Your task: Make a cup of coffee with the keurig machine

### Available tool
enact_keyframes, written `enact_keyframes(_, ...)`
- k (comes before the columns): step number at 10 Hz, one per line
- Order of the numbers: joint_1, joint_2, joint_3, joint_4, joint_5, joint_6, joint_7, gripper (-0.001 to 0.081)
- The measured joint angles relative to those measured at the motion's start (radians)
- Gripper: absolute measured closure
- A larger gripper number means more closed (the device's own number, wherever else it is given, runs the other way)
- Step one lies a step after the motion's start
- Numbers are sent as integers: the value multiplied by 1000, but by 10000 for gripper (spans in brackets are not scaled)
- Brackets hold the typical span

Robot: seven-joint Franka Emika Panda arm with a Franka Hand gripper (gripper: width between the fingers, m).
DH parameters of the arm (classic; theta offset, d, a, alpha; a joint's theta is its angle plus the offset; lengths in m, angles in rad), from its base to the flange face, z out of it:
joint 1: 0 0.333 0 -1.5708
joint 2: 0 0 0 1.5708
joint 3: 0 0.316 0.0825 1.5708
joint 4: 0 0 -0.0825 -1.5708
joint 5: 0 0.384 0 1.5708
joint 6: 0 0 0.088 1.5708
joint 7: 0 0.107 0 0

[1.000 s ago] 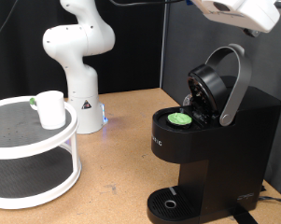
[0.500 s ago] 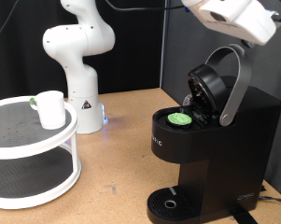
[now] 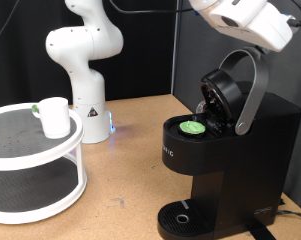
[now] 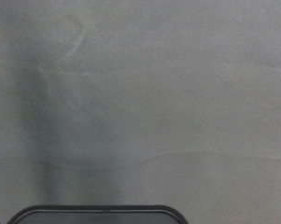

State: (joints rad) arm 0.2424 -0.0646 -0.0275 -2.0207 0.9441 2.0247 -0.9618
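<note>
The hand (image 3: 240, 20) has been shifted further left along the exterior view's top since a second ago.

Whether its fingers are spread or closed cannot be told. Directly below it the keurig machine (image 3: 225, 150) is seen on the table (image 3: 130, 170), lid raised, a green-topped pod (image 3: 194, 127) seated inside. Well away to the lower left, the cup (image 3: 54, 116) is set on a white two-tier rack (image 3: 35, 165).
</note>
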Motion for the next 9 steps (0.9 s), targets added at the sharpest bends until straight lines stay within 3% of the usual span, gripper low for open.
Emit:
enact_keyframes(5,-26,-43,-45,-19,-7,-131,-37,806)
enact_keyframes(9,-50,-61,-63,-40,-53,-133,-35,806)
